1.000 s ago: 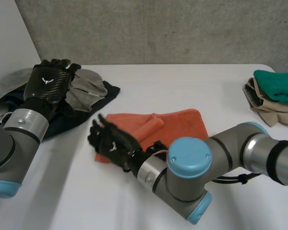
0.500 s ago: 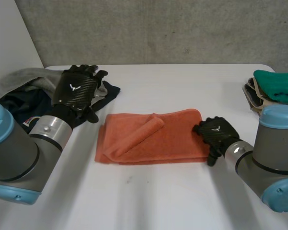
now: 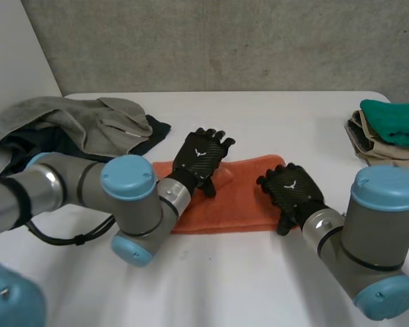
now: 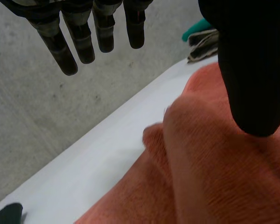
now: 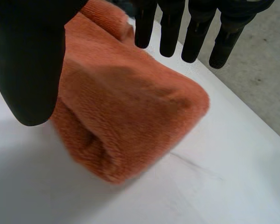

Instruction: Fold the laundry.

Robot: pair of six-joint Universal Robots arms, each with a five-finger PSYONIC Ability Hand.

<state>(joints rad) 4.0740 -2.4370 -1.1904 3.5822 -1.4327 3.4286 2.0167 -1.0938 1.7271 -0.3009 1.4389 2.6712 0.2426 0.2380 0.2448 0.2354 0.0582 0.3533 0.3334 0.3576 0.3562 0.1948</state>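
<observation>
An orange towel (image 3: 244,194) lies folded in a long strip at the table's middle, with a rolled fold (image 4: 196,140) along its top. My left hand (image 3: 202,154) hovers open over that rolled fold, near the strip's left half, its fingers (image 4: 84,32) straight and its thumb (image 4: 252,60) above the cloth. My right hand (image 3: 292,191) is open at the strip's right end. Its thumb (image 5: 30,56) and straight fingers (image 5: 196,28) stand above the rounded end of the towel (image 5: 126,107), gripping nothing.
A heap of grey and dark clothes (image 3: 82,122) lies at the back left. A folded stack of green and beige cloth (image 3: 388,129) sits at the right edge, also seen past my left fingers as the stack (image 4: 203,35). Bare white table (image 3: 245,286) lies in front.
My left arm swung from the clothes heap to above the towel's rolled fold. My right hand crossed from the towel's left end to its right end, then edged over that end.
</observation>
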